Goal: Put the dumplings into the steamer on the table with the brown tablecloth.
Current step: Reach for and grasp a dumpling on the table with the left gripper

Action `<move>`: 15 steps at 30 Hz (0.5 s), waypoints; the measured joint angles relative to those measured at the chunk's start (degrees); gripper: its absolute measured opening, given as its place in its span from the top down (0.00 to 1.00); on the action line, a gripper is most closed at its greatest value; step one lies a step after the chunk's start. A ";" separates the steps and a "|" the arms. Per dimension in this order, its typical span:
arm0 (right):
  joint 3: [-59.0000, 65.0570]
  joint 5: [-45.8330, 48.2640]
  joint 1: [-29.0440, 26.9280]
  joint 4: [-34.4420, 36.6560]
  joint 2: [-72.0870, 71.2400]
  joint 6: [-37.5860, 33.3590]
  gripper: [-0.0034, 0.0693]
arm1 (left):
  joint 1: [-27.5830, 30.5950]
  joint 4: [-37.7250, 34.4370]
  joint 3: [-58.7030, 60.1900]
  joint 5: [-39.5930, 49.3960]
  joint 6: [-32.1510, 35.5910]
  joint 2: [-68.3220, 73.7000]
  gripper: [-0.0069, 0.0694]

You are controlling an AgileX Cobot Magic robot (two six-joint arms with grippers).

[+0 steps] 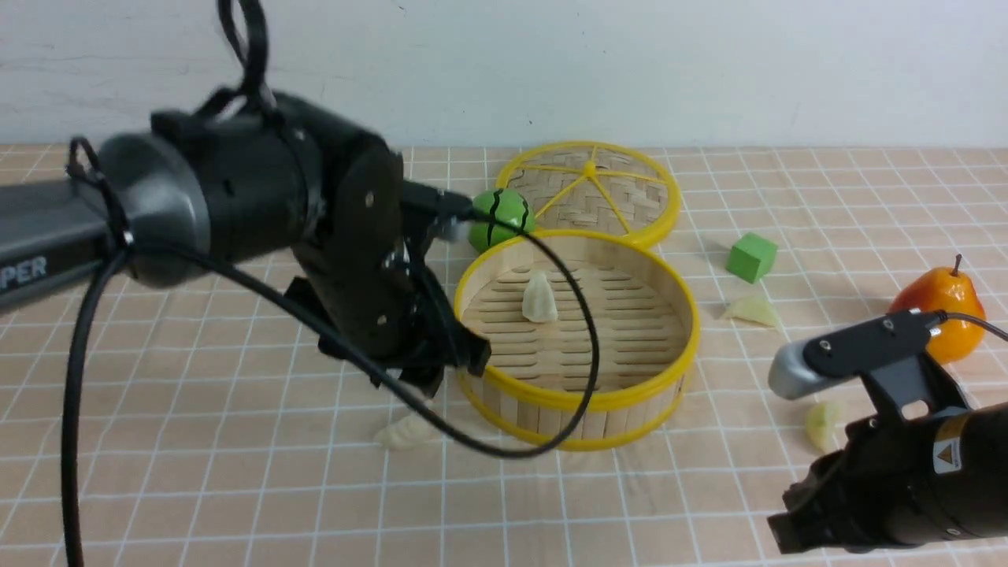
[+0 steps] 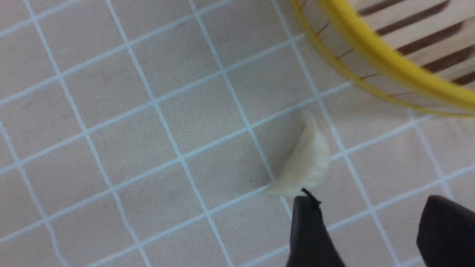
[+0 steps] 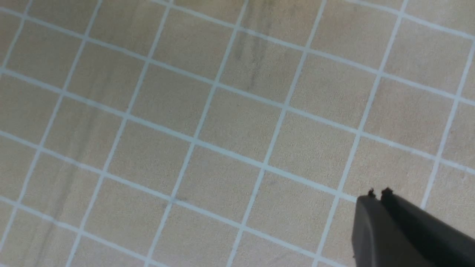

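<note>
The steamer [image 1: 579,400] stands mid-table on the brown tablecloth [image 1: 197,441], and one cream dumpling [image 1: 539,298] lies on its slatted floor. A second cream dumpling [image 1: 405,431] rests on the cloth just outside the steamer's near-left wall. My left gripper [image 1: 441,368] hangs above it. In the left wrist view this gripper [image 2: 371,202] is open and empty, and the dumpling [image 2: 306,159] lies just past one fingertip, beside the steamer's rim [image 2: 389,63]. Two pale green dumplings [image 1: 754,310] [image 1: 821,424] lie to the steamer's right. My right gripper [image 1: 795,520] [image 3: 378,193] is shut over bare cloth.
Behind the steamer lies a flat woven disc with yellow spokes [image 1: 591,193], with a green ball with black stripes [image 1: 502,219] next to it. A green cube [image 1: 751,257] and an orange pear [image 1: 941,311] sit to the right. A black cable from the left arm drapes across the steamer.
</note>
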 joint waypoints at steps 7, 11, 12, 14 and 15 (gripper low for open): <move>0.00 -0.65 0.00 0.31 0.00 0.00 0.91 | 0.00 2.42 4.64 -14.84 0.14 7.24 0.41; 0.00 -0.65 0.00 0.31 0.00 0.00 0.91 | 0.00 4.47 4.52 -17.27 -3.53 9.57 0.42; 0.00 -0.65 0.00 0.31 0.00 0.00 0.91 | 0.00 4.89 4.37 -17.03 -4.86 9.70 0.45; 0.00 -0.65 0.00 0.31 0.00 0.00 0.91 | 0.00 4.96 4.26 -16.58 -6.25 9.72 0.50; 0.00 -0.65 0.00 0.31 0.00 0.00 0.91 | -0.06 4.77 3.96 -15.57 -7.28 9.72 0.58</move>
